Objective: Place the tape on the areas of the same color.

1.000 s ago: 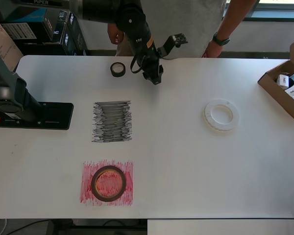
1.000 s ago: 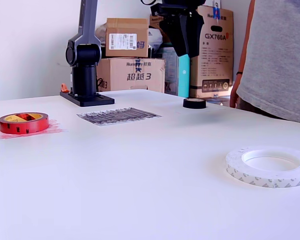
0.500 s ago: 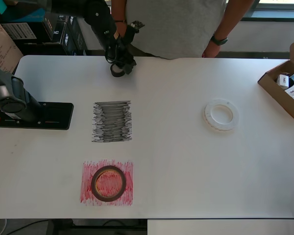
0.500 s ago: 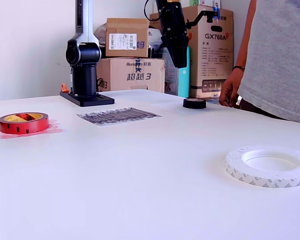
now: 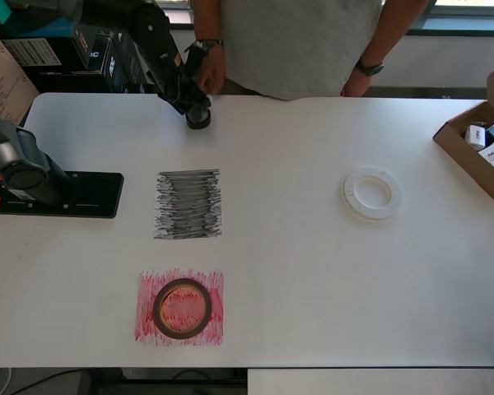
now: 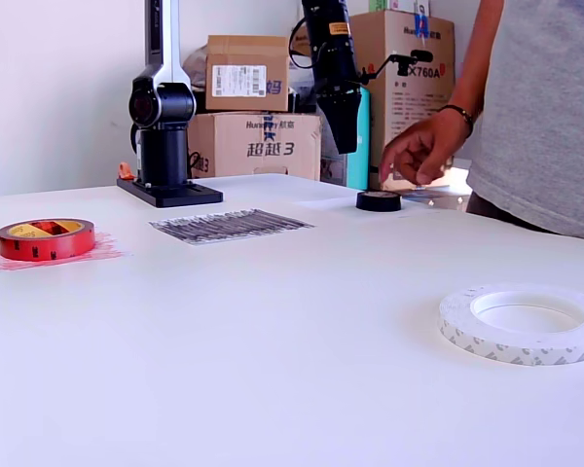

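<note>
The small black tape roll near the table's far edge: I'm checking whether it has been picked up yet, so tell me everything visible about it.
The small black tape roll is a low dark ring, matte-looking, lying flat on the white tabletop near its far edge. It is not on the black scribbled patch. In the exterior view the robot's gripper hangs above it, apart from it; the overhead view has the arm partly covering it. A person's hand hovers close by, not touching.
</note>
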Available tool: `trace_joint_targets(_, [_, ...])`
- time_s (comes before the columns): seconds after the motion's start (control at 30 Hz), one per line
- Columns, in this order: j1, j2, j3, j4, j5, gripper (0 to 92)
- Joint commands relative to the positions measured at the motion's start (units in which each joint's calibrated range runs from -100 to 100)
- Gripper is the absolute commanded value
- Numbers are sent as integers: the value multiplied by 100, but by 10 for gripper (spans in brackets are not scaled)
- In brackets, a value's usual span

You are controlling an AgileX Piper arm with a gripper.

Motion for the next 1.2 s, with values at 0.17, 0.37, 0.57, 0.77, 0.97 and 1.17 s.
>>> trace_joint_targets(0.17, [9, 564, -206, -391, 557, 455])
trace_joint_targets(0.37, [1, 686, -206, -451, 574, 455])
trace_joint_targets(0.57, [-70, 686, -188, -468, 565, 455])
trace_joint_targets(0.77, [-228, 686, -188, -468, 565, 455])
trace_joint_targets(0.97, [-496, 686, -215, -476, 541, 455])
trace_joint_targets(1.17, [-851, 658, -215, -476, 541, 455])
